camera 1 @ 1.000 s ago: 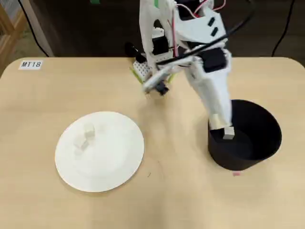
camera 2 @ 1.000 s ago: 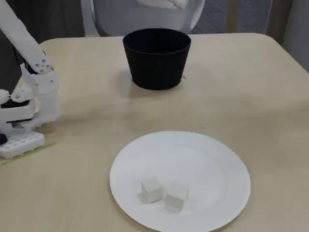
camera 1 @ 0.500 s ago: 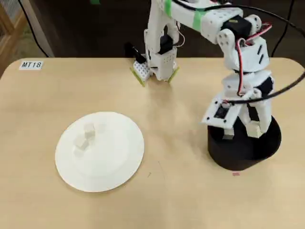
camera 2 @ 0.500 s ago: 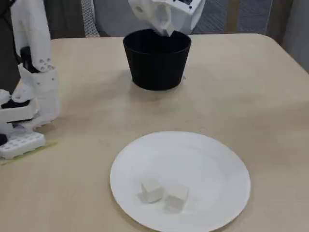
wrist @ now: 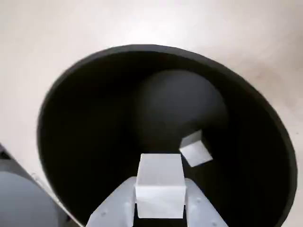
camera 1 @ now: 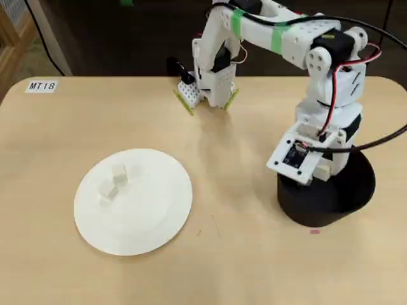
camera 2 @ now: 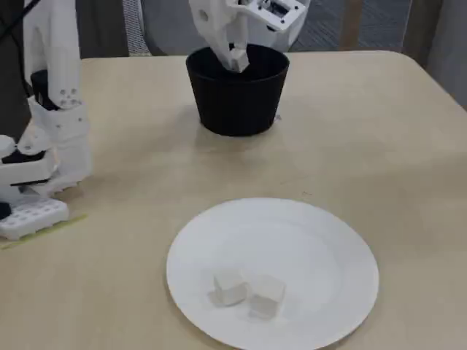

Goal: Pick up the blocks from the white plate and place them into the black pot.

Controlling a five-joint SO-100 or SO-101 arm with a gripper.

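My gripper (wrist: 161,191) is shut on a white block (wrist: 160,179) and holds it just above the mouth of the black pot (wrist: 85,132). Another block (wrist: 195,149) lies on the pot's floor. From the fixed view the gripper (camera 2: 238,60) hangs tip-down at the pot's (camera 2: 237,102) rim with the block (camera 2: 240,63) in its fingers. Two more blocks (camera 2: 230,286) (camera 2: 266,295) lie side by side on the white plate (camera 2: 306,255). Overhead, the wrist hides the fingers; the pot (camera 1: 331,204) is at right, the plate (camera 1: 146,210) at left with its blocks (camera 1: 118,171) (camera 1: 108,190).
The arm's base (camera 1: 210,89) is clamped at the table's far edge in the overhead view. A label reading MT18 (camera 1: 42,86) sits at the far left corner. Bare table lies between the plate and the pot.
The arm has swung over the pot and lowered the gripper, still holding its block, down to the pot's mouth. The blocks on the plate have not moved.
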